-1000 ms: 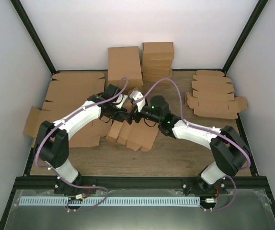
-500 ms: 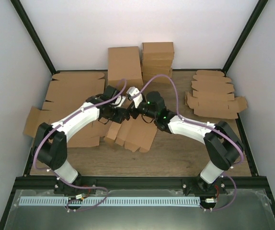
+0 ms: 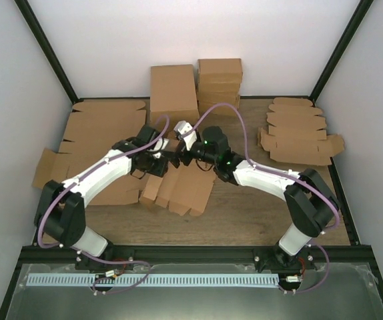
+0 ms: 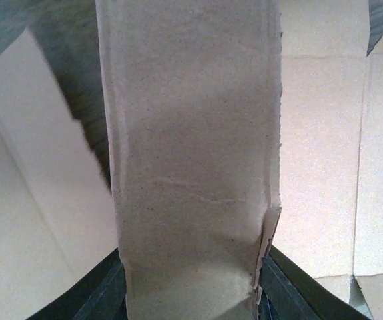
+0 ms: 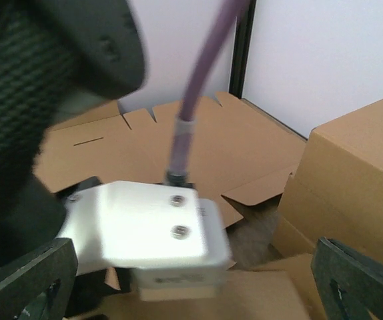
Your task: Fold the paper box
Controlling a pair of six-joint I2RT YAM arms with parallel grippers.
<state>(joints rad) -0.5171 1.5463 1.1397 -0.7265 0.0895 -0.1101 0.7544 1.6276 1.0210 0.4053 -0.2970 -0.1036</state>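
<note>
The left claw [image 4: 191, 288] is clamped on a strip of plain brown card, which fills the gap between its dark fingers [image 4: 101, 297]. That strip is a flap of the paper box [image 3: 181, 188], which lies half-opened at the middle of the tabletop [image 3: 258, 213], with most of its panels spread toward 6 o'clock from the claw. The pinched edge of the flap looks buckled and slightly frayed.

The right claw [image 5: 191, 283] stands wide apart and holds nothing. It sits just beside the left wrist, whose white housing [image 5: 155, 230] and purple cable [image 5: 191, 93] fill its view.

At 9 o'clock from the paper box a large flat cardboard sheet [image 3: 101, 130] lies very close to it; whether they overlap cannot be told. Taller closed boxes [image 3: 175, 90] stand at 12 o'clock, and a stack of flat blanks [image 3: 298, 137] lies at 2 o'clock, well apart.

Risks, as a judgement:
- A hard pull could tear the flap at the buckled edge, or crease it off its scored line.
- The flap could slip from the grip, letting the box spring flat.
- The arms are so close that the open claw could strike the left wrist or snag the cable.
- Sliding the box could drag the large sheet along.
</note>
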